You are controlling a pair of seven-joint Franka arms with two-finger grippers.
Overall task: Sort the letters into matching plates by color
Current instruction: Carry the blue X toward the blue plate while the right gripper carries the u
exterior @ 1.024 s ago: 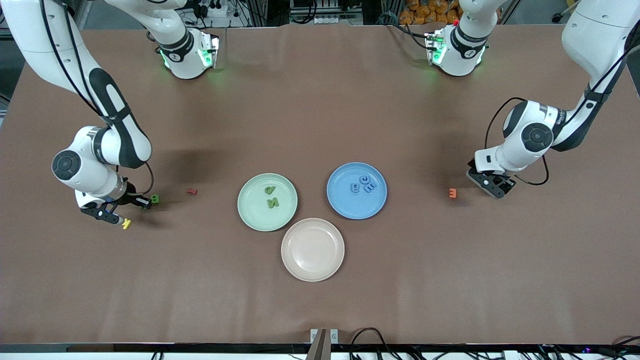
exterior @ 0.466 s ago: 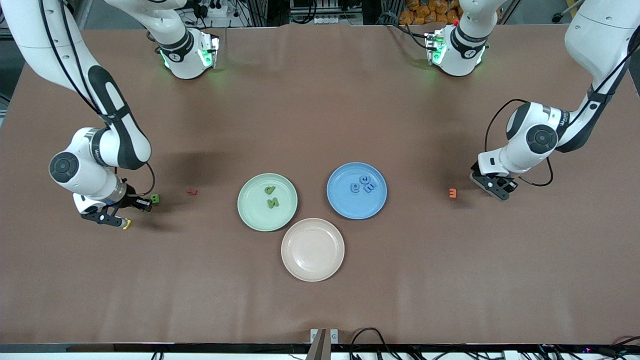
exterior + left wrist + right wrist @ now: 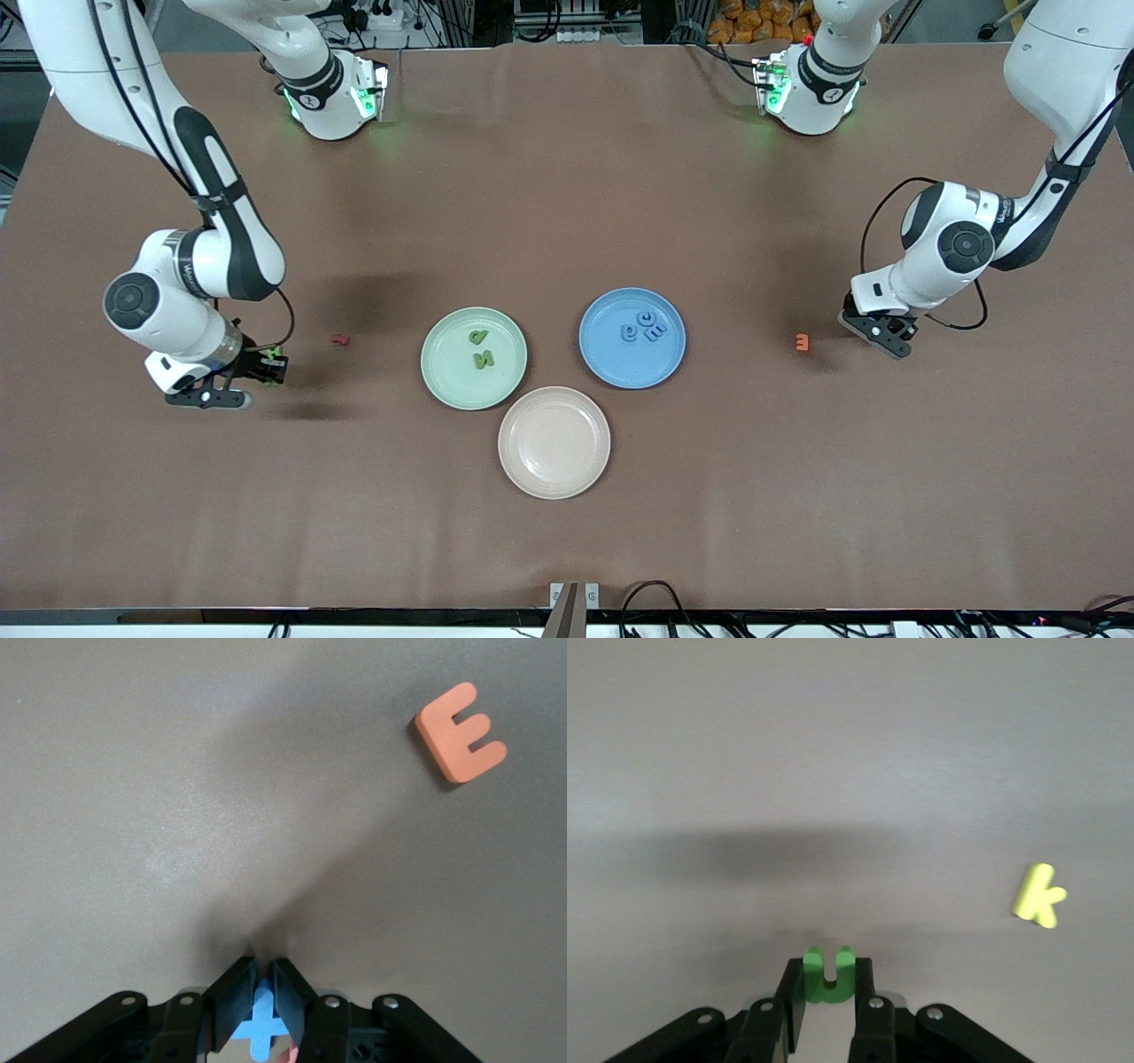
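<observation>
My right gripper (image 3: 263, 372) is shut on a green letter (image 3: 829, 983) and holds it just above the table at the right arm's end. My left gripper (image 3: 889, 340) is shut on a blue letter (image 3: 262, 1020) low over the table beside the orange letter (image 3: 802, 342), which also shows in the left wrist view (image 3: 459, 732). The mint green plate (image 3: 443, 377) holds two green letters (image 3: 483, 359). The blue plate (image 3: 602, 363) holds three blue letters (image 3: 628, 332). The pinkish-beige plate (image 3: 554, 478) has nothing in it.
A dark red letter (image 3: 338, 339) lies between my right gripper and the green plate. A yellow letter (image 3: 1038, 895) lies on the table near my right gripper; the hand hides it in the front view. The three plates sit together mid-table.
My right gripper has taken hold of the green letter and shifted toward the plates, covering the yellow letter in the front view. My left gripper has drifted slightly away from the orange letter.
</observation>
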